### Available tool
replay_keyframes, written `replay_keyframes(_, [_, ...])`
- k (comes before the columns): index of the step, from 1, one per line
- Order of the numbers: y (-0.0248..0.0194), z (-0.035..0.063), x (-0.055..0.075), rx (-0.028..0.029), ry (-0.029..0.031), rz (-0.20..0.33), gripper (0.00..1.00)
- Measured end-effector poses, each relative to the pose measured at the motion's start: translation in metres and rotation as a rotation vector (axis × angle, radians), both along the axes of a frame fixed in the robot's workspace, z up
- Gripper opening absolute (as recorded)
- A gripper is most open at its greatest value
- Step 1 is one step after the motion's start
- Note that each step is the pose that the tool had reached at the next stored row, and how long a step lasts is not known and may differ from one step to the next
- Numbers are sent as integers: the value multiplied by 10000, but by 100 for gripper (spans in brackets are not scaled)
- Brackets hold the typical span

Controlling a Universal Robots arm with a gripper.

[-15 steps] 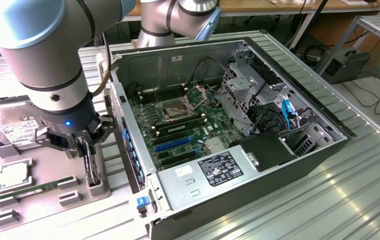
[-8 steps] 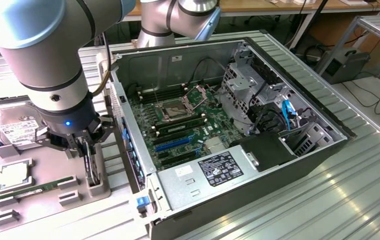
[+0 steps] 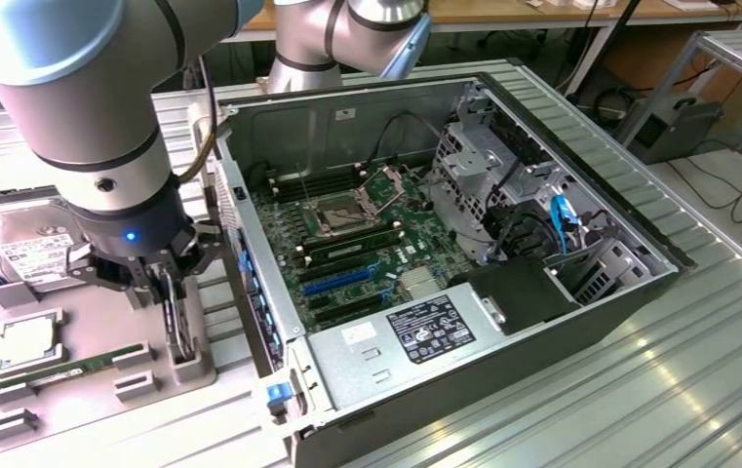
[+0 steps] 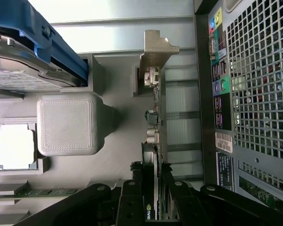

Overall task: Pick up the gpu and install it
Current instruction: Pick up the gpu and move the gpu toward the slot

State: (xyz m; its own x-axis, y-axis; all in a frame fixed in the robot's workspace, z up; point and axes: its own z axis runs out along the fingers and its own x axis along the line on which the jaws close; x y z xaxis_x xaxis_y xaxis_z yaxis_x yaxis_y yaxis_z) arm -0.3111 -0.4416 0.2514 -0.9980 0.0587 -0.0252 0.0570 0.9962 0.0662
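Black pincer [image 3: 171, 292] [image 4: 151, 176] squeezes the gpu [image 4: 154, 136], which stands on its edge in the gray tray [image 3: 85, 400] beside the open computer [image 3: 475, 244]. Both sit on a ribbed metal table [image 3: 683, 390]. The words on the black sticker [image 3: 429, 330] are too small to read.

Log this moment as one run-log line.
step: pick gpu | gripper: at gpu | gpu: on edge in grey holder, beside open case | installed: no
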Motion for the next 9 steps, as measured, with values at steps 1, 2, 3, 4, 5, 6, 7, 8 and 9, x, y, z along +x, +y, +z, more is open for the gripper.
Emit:
replay_keyframes(1, [0,41,0,-1,0,0,26])
replay_keyframes(2, [0,78,1,-1,1,0,26])
replay_keyframes(3, [0,101,2,-1,1,0,26])
replay_keyframes(4, [0,133,4,0,0,0,26])
replay_keyframes(5, [0,172,6,0,0,0,26])
replay_keyframes(6, [0,207,7,-1,1,0,26])
replay_keyframes(7, [0,243,9,0,-1,0,26])
replay_keyframes(8, [0,307,10,-1,0,0,26])
replay_keyframes(9, [0,379,11,1,-1,0,26])
